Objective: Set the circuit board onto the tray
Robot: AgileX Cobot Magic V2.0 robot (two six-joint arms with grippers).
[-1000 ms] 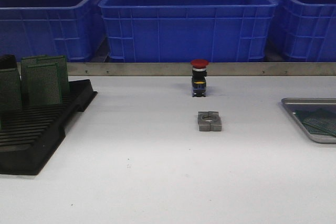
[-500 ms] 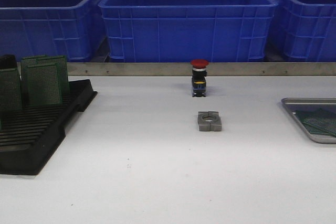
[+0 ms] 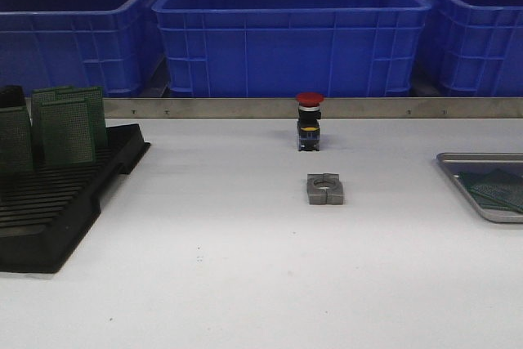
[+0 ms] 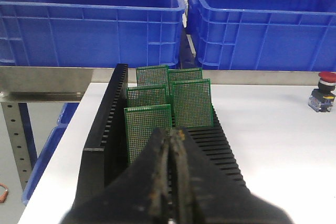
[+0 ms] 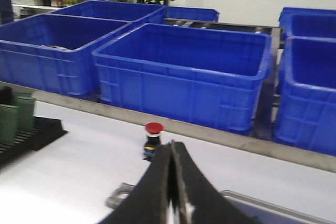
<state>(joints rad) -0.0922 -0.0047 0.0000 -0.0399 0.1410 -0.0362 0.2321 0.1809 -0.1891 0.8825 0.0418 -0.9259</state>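
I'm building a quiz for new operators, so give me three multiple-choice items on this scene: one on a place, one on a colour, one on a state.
1. Where is the tray?
A. Table's right edge
B. Inside a bin
C. On the rack

2. What colour is the push-button's cap?
A. Green
B. Red
C. Yellow

3. How is the left pincer?
A. Wide open
B. Shut on a board
C. Shut, empty

Answers: 1 A, the front view shows it at the right; 2 B, the cap is red; 3 C, its fingers meet, with the circuit boards standing in the black rack beyond.
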